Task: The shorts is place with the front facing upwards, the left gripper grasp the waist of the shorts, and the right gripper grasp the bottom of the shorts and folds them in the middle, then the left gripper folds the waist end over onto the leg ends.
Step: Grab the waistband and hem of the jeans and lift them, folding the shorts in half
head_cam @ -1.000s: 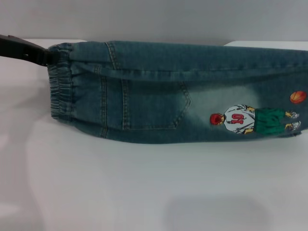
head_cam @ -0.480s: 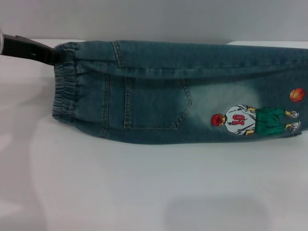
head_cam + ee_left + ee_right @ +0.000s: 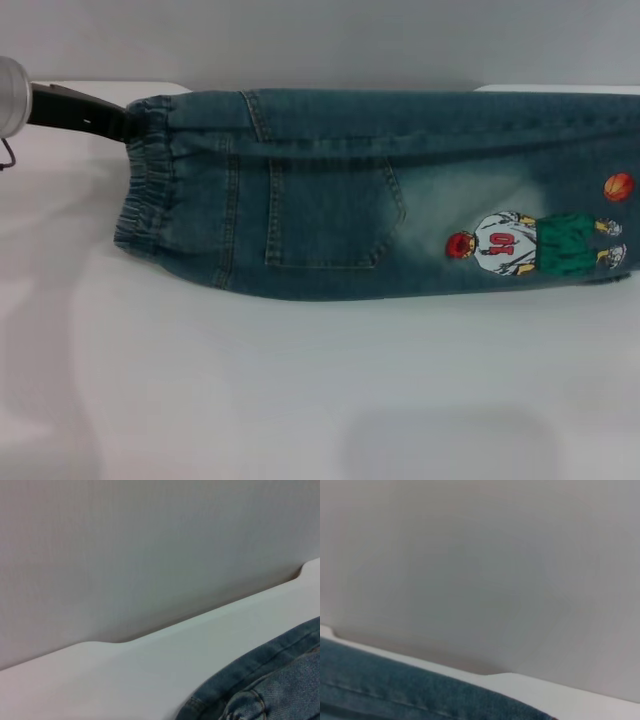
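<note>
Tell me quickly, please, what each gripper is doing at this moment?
Left gripper: shut on the waist of the shorts.
Right gripper: not in view.

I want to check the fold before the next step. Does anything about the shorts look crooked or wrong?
Nothing is damaged. The shorts are still being folded lengthwise, pocket side up. The waist sits slanted, its far corner at the left gripper.

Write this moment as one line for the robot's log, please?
stage: lengthwise fold under way | shorts: pocket side up on table | left gripper: at waist, far corner | right gripper: out of view
</note>
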{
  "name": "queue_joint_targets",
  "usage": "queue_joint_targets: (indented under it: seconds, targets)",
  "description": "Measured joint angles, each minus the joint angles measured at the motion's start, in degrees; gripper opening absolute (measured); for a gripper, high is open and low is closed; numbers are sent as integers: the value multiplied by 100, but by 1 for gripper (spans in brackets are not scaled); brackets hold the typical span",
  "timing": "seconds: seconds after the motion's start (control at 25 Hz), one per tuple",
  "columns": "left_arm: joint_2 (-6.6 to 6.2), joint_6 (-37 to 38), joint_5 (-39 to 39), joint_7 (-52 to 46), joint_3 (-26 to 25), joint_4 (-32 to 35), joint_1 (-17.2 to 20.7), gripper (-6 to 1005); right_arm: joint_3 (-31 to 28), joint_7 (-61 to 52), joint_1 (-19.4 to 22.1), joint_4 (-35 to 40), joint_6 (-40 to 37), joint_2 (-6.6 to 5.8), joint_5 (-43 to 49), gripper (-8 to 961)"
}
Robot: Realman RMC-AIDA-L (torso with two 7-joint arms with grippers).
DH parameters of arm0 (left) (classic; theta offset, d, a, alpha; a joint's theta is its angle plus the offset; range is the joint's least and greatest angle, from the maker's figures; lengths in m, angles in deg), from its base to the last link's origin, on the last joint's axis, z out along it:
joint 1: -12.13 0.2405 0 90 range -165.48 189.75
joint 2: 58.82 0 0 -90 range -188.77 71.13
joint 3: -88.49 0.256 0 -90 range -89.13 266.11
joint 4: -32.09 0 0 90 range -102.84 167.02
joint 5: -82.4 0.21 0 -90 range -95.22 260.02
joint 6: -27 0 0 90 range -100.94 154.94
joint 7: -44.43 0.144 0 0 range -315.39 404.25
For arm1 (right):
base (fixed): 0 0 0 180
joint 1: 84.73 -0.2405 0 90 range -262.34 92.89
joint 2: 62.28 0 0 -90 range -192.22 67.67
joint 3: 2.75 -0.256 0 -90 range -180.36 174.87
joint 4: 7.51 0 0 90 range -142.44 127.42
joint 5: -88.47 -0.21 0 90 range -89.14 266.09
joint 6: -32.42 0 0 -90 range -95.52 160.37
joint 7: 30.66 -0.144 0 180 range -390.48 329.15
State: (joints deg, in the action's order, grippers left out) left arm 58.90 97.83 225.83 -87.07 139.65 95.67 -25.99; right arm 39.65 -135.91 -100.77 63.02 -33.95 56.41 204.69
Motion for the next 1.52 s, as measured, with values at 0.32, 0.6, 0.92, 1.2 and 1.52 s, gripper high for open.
queue_joint_targets:
  seconds: [0.32,0.6,0.92,1.2,1.52]
  targets:
    - [4,-239,-134,6,113,-144,32,46,19,111,-211,-524,607,14,-35,23]
    - [12,-300,-167,11,206,-243,39,45,22,219,-414,-871,768,14,-63,23]
    - [16,-518,-240,8,363,-472,17,46,29,238,-582,-1068,930,23,-69,23]
    - [14,-571,-248,5,491,-534,2,46,53,238,-644,-1253,1031,14,-60,26]
    - [10,-664,-249,-75,653,-504,12,79,109,360,-651,-1346,1131,18,-24,32]
